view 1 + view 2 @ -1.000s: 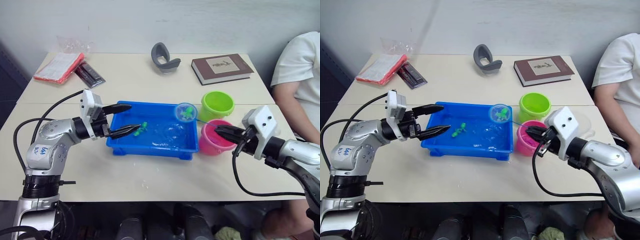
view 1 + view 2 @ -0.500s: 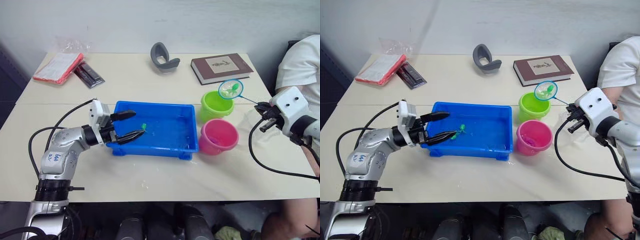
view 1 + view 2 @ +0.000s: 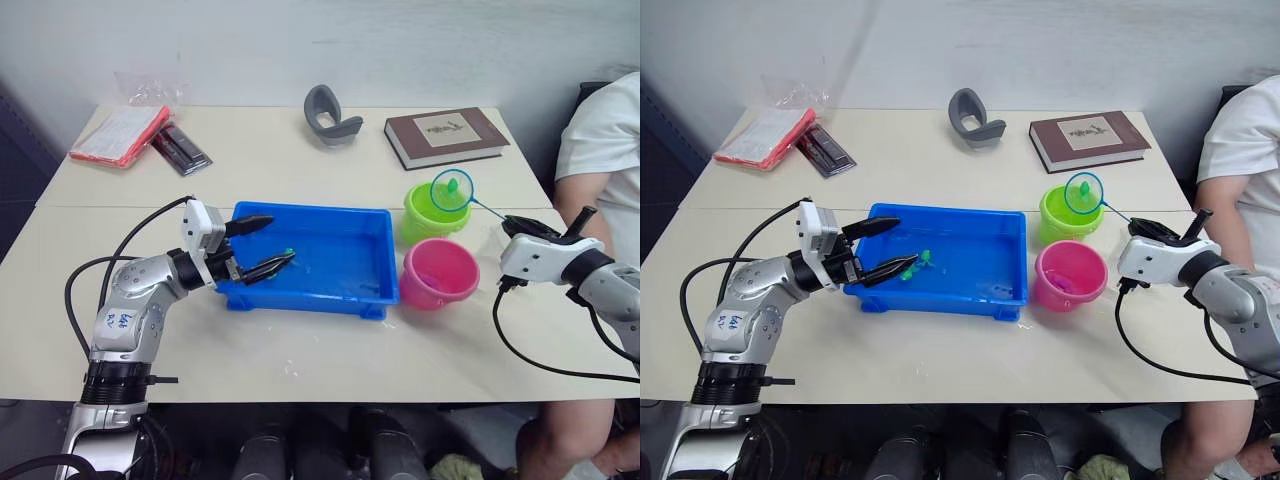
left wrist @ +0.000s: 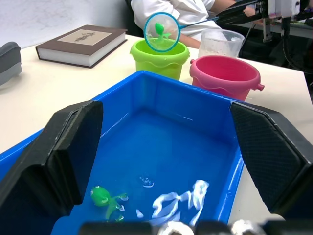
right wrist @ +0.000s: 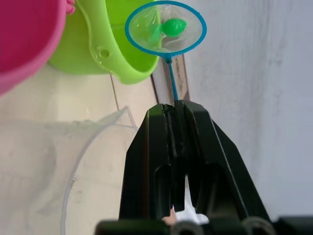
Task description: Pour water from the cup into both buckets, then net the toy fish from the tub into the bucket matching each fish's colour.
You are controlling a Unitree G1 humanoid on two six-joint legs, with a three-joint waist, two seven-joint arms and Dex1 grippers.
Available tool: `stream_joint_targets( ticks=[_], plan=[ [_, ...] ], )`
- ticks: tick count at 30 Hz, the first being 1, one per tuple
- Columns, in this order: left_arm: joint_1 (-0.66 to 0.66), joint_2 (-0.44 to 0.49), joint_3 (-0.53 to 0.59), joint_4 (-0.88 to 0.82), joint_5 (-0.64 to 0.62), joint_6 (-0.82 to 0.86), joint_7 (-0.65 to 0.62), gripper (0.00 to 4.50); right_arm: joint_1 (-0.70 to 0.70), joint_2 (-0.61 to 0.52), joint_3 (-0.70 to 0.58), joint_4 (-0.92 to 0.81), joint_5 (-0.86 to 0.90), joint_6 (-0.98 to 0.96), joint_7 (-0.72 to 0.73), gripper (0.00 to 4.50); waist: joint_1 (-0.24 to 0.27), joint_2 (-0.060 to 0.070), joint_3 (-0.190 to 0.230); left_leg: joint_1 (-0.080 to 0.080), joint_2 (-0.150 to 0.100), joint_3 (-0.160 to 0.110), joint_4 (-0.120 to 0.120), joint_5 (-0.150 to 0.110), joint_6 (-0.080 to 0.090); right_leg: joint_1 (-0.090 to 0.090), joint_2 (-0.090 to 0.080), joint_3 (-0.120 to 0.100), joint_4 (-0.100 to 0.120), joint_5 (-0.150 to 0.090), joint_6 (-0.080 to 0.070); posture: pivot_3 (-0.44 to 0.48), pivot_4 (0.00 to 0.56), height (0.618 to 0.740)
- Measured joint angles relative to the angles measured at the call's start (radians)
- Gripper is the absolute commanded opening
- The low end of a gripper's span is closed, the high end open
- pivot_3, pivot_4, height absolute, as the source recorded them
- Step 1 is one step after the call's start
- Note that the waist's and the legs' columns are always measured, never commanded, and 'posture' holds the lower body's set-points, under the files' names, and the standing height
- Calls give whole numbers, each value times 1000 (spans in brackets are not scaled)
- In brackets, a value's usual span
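The net (image 3: 452, 190) is gripped by its thin stick in the right hand (image 5: 175, 113), whose 2 black fingers are clenched on it, and its light blue hoop is held just above the rim of the lime green bucket (image 3: 432, 211), with 1 green toy fish (image 5: 172, 27) lying inside the mesh. The pink bucket (image 3: 438, 273) stands just beside the green one, on its nearer side, and both stand close to the right end of the blue tub (image 3: 313, 260), which lies near the middle of the table (image 3: 300, 170). The clear cup (image 4: 220, 43) is seen just beyond the pink bucket on the robot's right, near the right hand. The left hand (image 3: 258, 246) is held at the left end of the tub, its 2 fingers spread wide apart and grasping nothing, with the fingertips reaching over the tub's left rim. A second green fish (image 4: 105, 198) lies in the shallow water of the tub, close to the left hand. At the far side of the table, a brown book (image 3: 444, 136), a grey curved object (image 3: 327, 115), a red-edged packet (image 3: 117, 134) and a dark packet (image 3: 179, 149) are laid well apart from the tub. A person in a white shirt (image 3: 598, 135) is seated at the table's right end.
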Motion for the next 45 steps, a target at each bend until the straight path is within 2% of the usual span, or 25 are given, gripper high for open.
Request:
stream_joint_targets(
  ticks=[8, 14, 17, 19, 20, 23, 25, 26, 29, 32, 36, 45],
  plan=[
    [-12, -25, 0, 11, -1, -9, -1, 4444, -11, 0, 0, 19, -110, -60, -72, 0, 0, 0, 0, 0, 0, 0, 0, 0, 0, 0, 0, 3, 0, 0, 0, 0, 150, 740],
    [-28, -27, 0, 24, -1, -17, -3, 4444, -27, 33, -2, 28, -87, -54, -64, 0, 0, 0, 0, 0, 0, 0, 0, 1, 0, 1, 0, 4, 0, 0, 0, 0, 150, 740],
    [-31, -10, 8, 22, -4, -18, -11, 4444, -92, 167, -25, -71, 187, 91, 44, 0, -8, 0, 0, 2, 2, 0, 0, 1, -1, 1, 2, 4, 1, 0, 0, 0, 150, 740],
    [-11, 44, 24, 22, -2, -22, -26, 4444, -146, 236, -35, -184, 431, 282, 165, 0, -20, 0, 0, 3, 3, -1, -1, 1, -2, 1, 2, 5, 2, -1, -2, 0, 150, 740],
    [15, 92, 48, 25, -1, -25, -44, 4444, -181, 250, -32, -252, 553, 404, 236, 0, -26, 1, 1, 3, 4, -2, -1, 1, -2, 1, 2, 5, 3, -1, -3, 0, 150, 740],
    [85, 184, 124, 32, -7, -30, -85, 4444, -222, 215, 4, -378, 733, 673, 383, 0, -24, 1, 1, 2, 4, -4, -1, 0, -2, 1, -2, 5, 2, -2, -5, 0, 150, 740],
    [103, 206, 157, 39, -9, -31, -103, 4444, -221, 210, 53, -426, 784, 765, 445, 0, -13, 1, 1, 0, 2, -6, -1, 0, 0, 1, -3, 2, 2, -2, -5, 0, 150, 740],
    [143, 254, 161, 36, -6, -33, -126, 4444, -235, 212, 106, -454, 794, 827, 476, 0, -9, 1, 1, -1, 1, -5, 0, 0, 1, 0, -4, 2, 2, -2, -4, 0, 150, 740],
    [197, 333, 195, 37, -1, -29, -158, 4444, -271, 211, 205, -470, 751, 877, 518, 0, -4, 1, 1, -1, 0, -5, 0, -1, 2, -1, -5, 1, 2, -2, -4, 0, 150, 740],
    [236, 375, 240, 24, -3, -23, -169, 4444, -308, 211, 281, -453, 650, 841, 533, 0, -1, 1, 1, -2, 0, -5, 0, -2, 1, -1, -5, 1, 1, -2, -4, 0, 150, 740],
    [306, 390, 262, -1, -3, -4, -169, 4444, -364, 223, 382, -349, 494, 746, 556, 0, -5, 1, 1, -2, 0, -3, 0, -2, 1, -2, -4, -4, 1, -2, -4, 0, 150, 740],
    [382, 387, 278, -147, -14, 75, -127, 4444, -473, 406, 499, -132, 304, 691, 554, 0, -25, 1, 1, -2, 2, -3, -1, -2, 0, -2, -4, -4, 2, -2, -4, 0, 150, 740]
  ],
)
